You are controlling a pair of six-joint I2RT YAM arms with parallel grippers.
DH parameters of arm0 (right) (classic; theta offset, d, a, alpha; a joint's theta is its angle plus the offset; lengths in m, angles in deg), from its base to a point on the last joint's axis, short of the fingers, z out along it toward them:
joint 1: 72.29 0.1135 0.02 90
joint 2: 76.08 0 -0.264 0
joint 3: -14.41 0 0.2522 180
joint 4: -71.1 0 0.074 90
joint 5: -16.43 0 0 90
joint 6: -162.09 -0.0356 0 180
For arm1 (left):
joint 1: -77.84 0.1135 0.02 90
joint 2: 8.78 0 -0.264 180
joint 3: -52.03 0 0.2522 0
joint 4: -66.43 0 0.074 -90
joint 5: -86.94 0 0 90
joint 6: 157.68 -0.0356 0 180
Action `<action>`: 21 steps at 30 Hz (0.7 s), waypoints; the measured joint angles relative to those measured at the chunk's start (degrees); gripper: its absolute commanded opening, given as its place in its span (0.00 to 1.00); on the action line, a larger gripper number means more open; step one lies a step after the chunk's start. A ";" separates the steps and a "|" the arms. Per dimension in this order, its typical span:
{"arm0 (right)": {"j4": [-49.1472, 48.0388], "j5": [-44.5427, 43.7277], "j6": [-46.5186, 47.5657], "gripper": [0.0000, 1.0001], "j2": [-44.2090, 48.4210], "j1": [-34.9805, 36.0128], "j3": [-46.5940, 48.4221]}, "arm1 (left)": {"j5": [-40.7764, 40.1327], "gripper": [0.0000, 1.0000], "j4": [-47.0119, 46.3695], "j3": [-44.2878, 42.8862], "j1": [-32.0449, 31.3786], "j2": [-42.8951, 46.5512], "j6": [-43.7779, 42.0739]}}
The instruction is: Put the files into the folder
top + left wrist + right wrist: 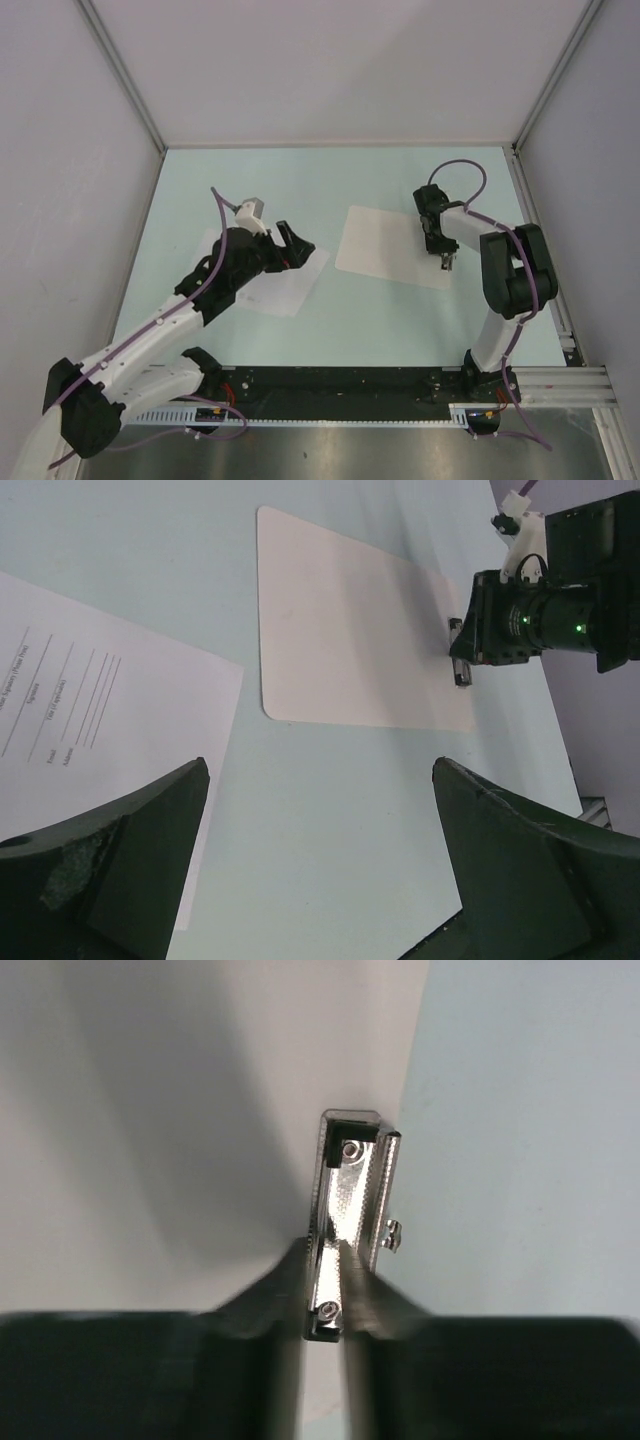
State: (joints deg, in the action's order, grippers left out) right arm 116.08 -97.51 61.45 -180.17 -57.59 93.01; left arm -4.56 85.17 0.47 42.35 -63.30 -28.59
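**1. Materials and shapes.** The tabletop [330, 170] is a smooth, matte, pale green surface. The folder [385, 245] is a thin, flat, unprinted white board with rounded corners. It lies in the right half of the tabletop, about midway between the near and far edges. On its short edge facing the right edge of the tabletop sits the clip [350, 1190], a narrow piece of bright metal with a knurled face, two rivets and dark end caps. The files [292, 288] are thin white paper with square corners. They lie flat in the left half, slightly nearer the near edge than the folder.

**2. Fingers.** The right fingers [260, 1360] are pressed together on the clip, pinching its metal from both sides. The left fingers [130, 860] are spread wide with nothing between them, held over the edge of the files that faces the folder.

**3. Edges and room.** A strip of bare tabletop separates the files from the folder, so they do not touch. Bare tabletop also runs from the folder to the far edge.

**4. Views.** From above we cannot tell the sheets apart, because the left arm covers much of them. The left wrist view shows black text and ruled lines printed on the files. Only the right wrist view shows the pinch on the clip.
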 measured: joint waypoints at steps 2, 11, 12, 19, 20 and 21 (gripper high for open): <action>0.66 -1.75 0.37 0.66 0.35 0.72 -0.26 | -1.07 1.00 0.68 0.20 0.26 1.27 0.02; 0.50 -3.82 -8.98 0.84 8.35 14.27 0.20 | -11.80 0.99 6.91 0.72 2.25 6.36 2.38; -0.46 -1.01 -11.80 0.84 9.49 15.93 0.44 | -11.58 1.00 6.99 0.66 3.23 5.38 2.36; -14.97 14.43 -29.03 0.81 8.59 27.06 1.07 | 1.33 0.99 5.38 -1.25 17.09 -10.95 5.46; -17.66 15.69 -31.32 0.79 7.34 28.65 1.11 | 2.75 1.00 4.31 -1.25 18.51 -12.92 6.40; -19.50 16.44 -32.68 0.78 6.34 29.88 1.11 | 3.56 0.99 3.17 -1.25 19.43 -14.27 7.17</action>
State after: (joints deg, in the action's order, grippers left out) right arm 96.59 -81.08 28.78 -173.84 -27.72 94.12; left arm -1.00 88.34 -0.78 61.79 -77.57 -21.42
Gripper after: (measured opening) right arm 0.813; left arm 0.994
